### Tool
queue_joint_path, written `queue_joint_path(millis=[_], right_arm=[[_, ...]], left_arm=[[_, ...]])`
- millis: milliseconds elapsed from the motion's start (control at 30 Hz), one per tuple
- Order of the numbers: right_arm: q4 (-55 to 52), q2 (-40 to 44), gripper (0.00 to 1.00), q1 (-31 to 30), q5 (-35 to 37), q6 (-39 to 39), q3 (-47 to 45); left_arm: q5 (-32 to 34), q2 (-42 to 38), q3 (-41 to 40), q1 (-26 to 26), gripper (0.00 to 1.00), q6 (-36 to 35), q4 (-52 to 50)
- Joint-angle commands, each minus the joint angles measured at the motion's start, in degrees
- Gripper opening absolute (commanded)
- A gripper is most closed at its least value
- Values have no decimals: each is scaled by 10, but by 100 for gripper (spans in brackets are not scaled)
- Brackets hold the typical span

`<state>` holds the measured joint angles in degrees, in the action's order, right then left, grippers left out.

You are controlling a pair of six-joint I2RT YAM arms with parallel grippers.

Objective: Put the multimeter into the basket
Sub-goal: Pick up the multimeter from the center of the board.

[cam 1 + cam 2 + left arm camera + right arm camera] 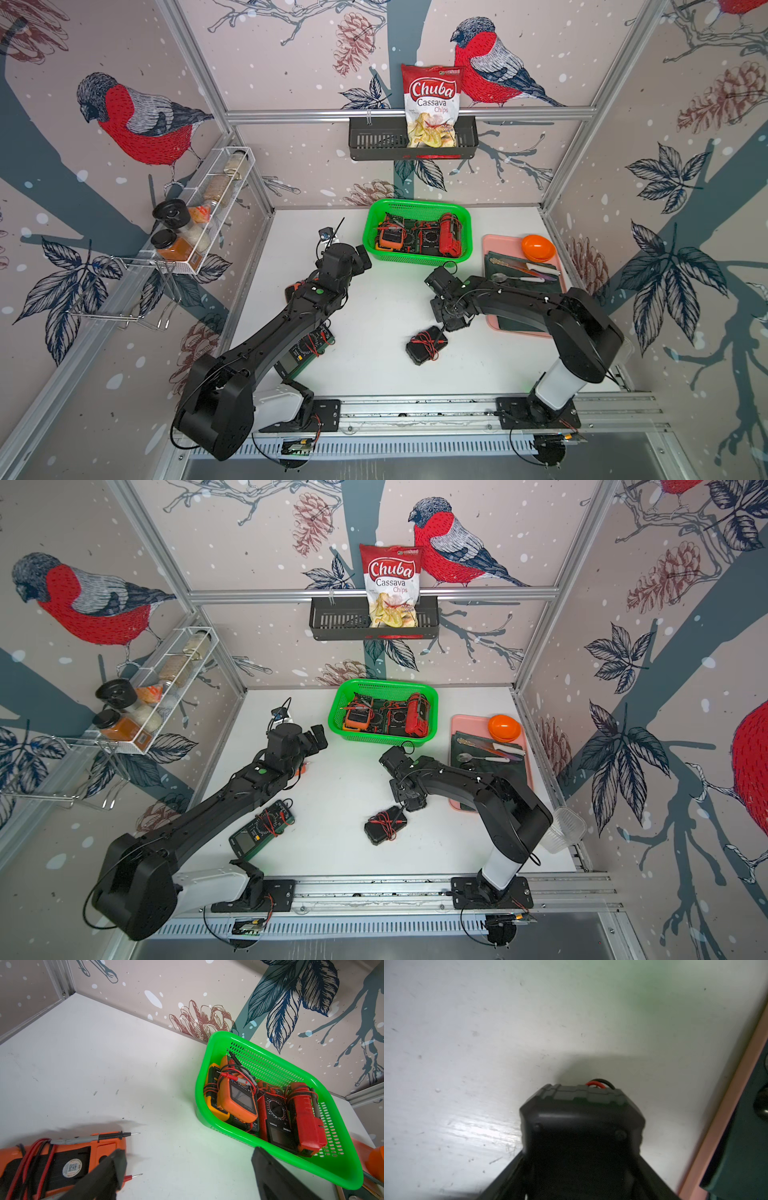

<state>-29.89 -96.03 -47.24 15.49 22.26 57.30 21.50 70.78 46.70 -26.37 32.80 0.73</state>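
perforated glossy green plastic basket, boxy matte-black multimeter.

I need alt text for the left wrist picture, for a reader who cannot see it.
A green basket holding several multimeters stands on a white table by the wall. Nearer, an orange multimeter lies face down beside the left gripper, its jaws open.

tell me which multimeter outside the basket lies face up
The green multimeter: its dial and screen face up; the black multimeter and orange multimeter show only backs.
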Motion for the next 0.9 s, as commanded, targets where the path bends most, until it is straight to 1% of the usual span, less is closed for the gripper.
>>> queue_joint_path(millis=[0,100,200,267,433,567,733,867], right_arm=[[8,5,56,0,2,-3,5],[8,16,42,0,9,4,7],[8,41,33,0,11,9,15],[8,60,28,-1,10,11,22],[14,112,28,-1,0,16,49],[33,137,28,9,-13,19,75],[100,151,28,49,-18,31,102],[177,138,28,83,-19,43,116]], left_arm=[[17,-5,-4,2,97,3,12],[20,-6,-6,3,98,4,12],[24,-12,-7,3,98,5,11],[28,-16,-10,3,98,4,13],[35,-32,-22,4,98,3,20],[39,-39,-25,4,97,1,22],[38,-47,-32,4,98,-2,28],[28,-48,-37,4,98,-5,34]])
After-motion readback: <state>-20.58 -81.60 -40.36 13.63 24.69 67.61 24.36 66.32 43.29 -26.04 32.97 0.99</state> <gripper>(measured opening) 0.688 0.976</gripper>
